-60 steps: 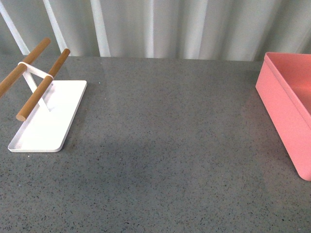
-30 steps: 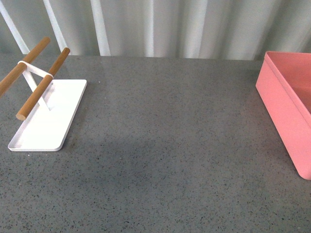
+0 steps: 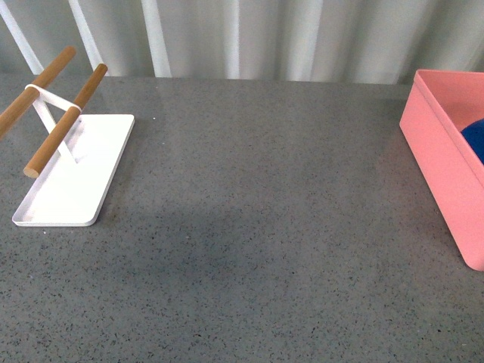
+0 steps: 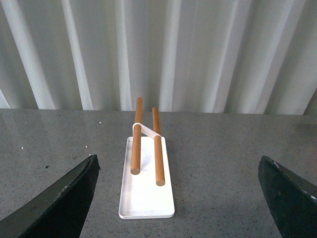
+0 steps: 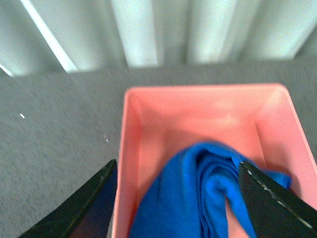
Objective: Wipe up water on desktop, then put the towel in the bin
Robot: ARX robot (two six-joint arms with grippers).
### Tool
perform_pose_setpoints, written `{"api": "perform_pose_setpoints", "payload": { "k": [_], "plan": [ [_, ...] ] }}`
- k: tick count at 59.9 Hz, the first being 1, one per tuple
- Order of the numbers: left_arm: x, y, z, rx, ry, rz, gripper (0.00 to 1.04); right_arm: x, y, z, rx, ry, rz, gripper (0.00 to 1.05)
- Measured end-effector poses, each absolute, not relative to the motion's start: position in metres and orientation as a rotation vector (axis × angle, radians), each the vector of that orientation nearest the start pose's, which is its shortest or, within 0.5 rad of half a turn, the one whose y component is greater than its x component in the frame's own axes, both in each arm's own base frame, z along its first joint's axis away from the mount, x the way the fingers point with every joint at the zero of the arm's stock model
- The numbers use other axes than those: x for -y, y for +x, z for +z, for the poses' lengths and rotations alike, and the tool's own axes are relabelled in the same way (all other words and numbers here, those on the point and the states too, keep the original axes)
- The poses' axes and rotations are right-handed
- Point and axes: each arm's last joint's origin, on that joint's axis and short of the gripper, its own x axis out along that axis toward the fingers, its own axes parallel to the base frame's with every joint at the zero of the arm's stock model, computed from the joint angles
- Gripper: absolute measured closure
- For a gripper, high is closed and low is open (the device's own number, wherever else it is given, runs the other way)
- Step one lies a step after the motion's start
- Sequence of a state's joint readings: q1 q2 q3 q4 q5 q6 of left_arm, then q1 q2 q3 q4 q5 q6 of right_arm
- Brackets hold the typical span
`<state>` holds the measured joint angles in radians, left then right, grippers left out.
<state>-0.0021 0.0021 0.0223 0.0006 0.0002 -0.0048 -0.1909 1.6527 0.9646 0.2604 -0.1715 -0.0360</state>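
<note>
Now your towel (image 5: 198,193) lies in the bin (image 5: 130,163), desktop (image 3: 249,227) looks dry; both claws spread, empty — nearly finished.

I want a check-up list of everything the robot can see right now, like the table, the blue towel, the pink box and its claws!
Surface: the desktop is dark speckled grey; no puddle shows.
Job's things: the towel lies bunched inside the bin, which stands at the desktop's right edge.
Clutter: a white tray holding two wooden rods on a white bracket sits at the left.
Grippers: the left gripper is open and empty, facing the tray. The right gripper is open above the bin, its fingers either side of the towel.
Cables: nothing seen.
Surroundings: a pale ribbed wall stands behind the desktop.
</note>
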Motion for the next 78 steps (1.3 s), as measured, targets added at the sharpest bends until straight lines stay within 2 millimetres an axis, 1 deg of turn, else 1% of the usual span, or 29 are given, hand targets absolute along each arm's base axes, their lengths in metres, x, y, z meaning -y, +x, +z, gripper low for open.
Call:
{"api": "perform_pose_setpoints", "payload": {
  "k": [1, 2, 4, 8, 10, 16, 21, 22, 30, 37, 41, 46, 57, 61, 65, 78],
  "plan": [
    [0.000, 0.096, 0.171, 0.021, -0.004, -0.002, 0.07, 0.060, 0.345, 0.216, -0.349, 0.031, -0.008, 0.40],
    [0.000, 0.096, 0.171, 0.021, -0.005, -0.002, 0.07, 0.058, 0.342, 0.215, -0.313, 0.027, -0.007, 0.42],
    [0.000, 0.096, 0.171, 0.022, -0.005, -0.003, 0.07, 0.053, 0.330, 0.216, -0.168, 0.003, -0.004, 0.49],
    [0.000, 0.096, 0.171, 0.022, -0.005, -0.002, 0.07, 0.045, 0.311, 0.219, -0.039, -0.018, 0.000, 0.59],
    [0.000, 0.096, 0.171, 0.021, -0.005, -0.002, 0.07, 0.039, 0.297, 0.220, 0.012, -0.026, 0.006, 0.68],
    [0.000, 0.096, 0.171, 0.022, -0.005, -0.002, 0.07, 0.031, 0.275, 0.212, 0.018, -0.026, 0.009, 0.84],
    [0.000, 0.096, 0.171, 0.022, -0.005, -0.002, 0.07, 0.025, 0.256, 0.199, -0.010, -0.023, 0.004, 1.00],
    [0.000, 0.096, 0.171, 0.022, -0.005, -0.002, 0.07, 0.024, 0.251, 0.195, -0.018, -0.021, 0.002, 1.01],
    [0.000, 0.096, 0.171, 0.022, -0.004, -0.002, 0.07, 0.017, 0.228, 0.189, -0.015, -0.022, 0.005, 1.01],
    [0.000, 0.096, 0.171, 0.022, -0.005, -0.002, 0.07, 0.009, 0.202, 0.182, -0.012, -0.023, 0.001, 1.01],
    [0.000, 0.096, 0.171, 0.022, -0.005, -0.002, 0.07, 0.004, 0.194, 0.179, -0.012, -0.023, -0.008, 1.01],
    [0.000, 0.096, 0.171, 0.022, -0.005, -0.002, 0.07, 0.000, 0.185, 0.177, -0.015, -0.022, 0.010, 1.01],
    [0.000, 0.096, 0.171, 0.022, -0.005, -0.002, 0.07, 0.000, 0.168, 0.173, -0.015, -0.020, 0.006, 1.01],
    [0.000, 0.096, 0.171, 0.022, -0.005, -0.002, 0.07, 0.000, 0.163, 0.167, 0.003, -0.020, 0.005, 1.01],
    [0.000, 0.096, 0.171, 0.022, -0.005, -0.002, 0.07, 0.000, 0.157, 0.162, -0.017, -0.020, 0.006, 1.01],
    [0.000, 0.096, 0.171, 0.022, -0.005, -0.002, 0.07, 0.000, 0.143, 0.169, 0.007, -0.018, 0.004, 1.01]
  ]
}}
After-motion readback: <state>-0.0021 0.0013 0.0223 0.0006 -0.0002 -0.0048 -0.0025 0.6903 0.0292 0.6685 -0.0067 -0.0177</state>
